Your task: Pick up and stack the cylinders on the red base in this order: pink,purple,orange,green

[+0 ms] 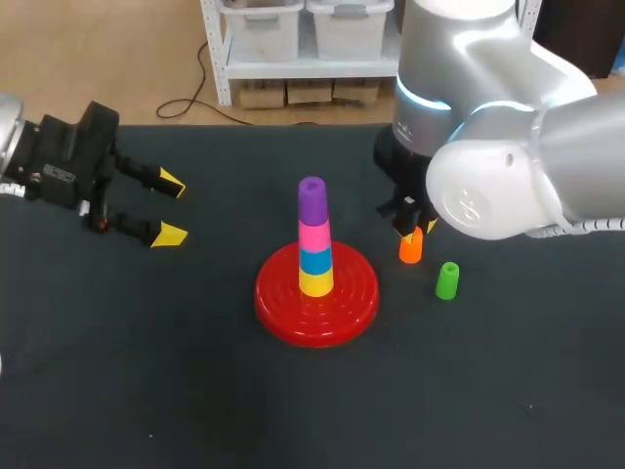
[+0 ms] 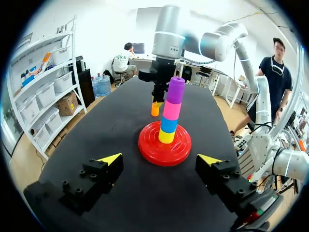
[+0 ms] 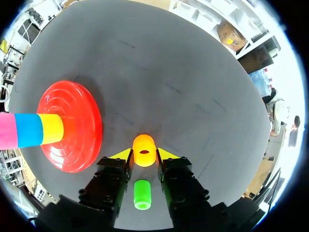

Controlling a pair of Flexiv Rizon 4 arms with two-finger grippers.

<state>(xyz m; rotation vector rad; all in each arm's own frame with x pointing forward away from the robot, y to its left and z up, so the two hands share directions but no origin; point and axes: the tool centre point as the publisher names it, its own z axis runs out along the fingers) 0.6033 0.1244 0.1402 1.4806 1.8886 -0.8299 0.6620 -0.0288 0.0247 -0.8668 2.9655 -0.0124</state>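
Note:
On the red base (image 1: 285, 305) stands a stack of yellow, blue, pink (image 1: 313, 235) and purple (image 1: 312, 200) cylinders. The orange cylinder (image 1: 410, 247) stands upright on the table to the right of the base. My right gripper (image 3: 145, 154) comes down over it, and both yellow tips press its sides. The green cylinder (image 1: 447, 280) stands just beyond it to the right; in the right wrist view the green cylinder (image 3: 142, 194) shows between the finger bodies, in front of the orange cylinder (image 3: 144, 150). My left gripper (image 1: 168, 208) rests open and empty at the table's left.
The dark table (image 1: 146, 371) stretches wide around the base. In the left wrist view the stack (image 2: 171, 108) rises ahead of the open left gripper (image 2: 160, 159), with my right arm (image 2: 166, 34) behind it.

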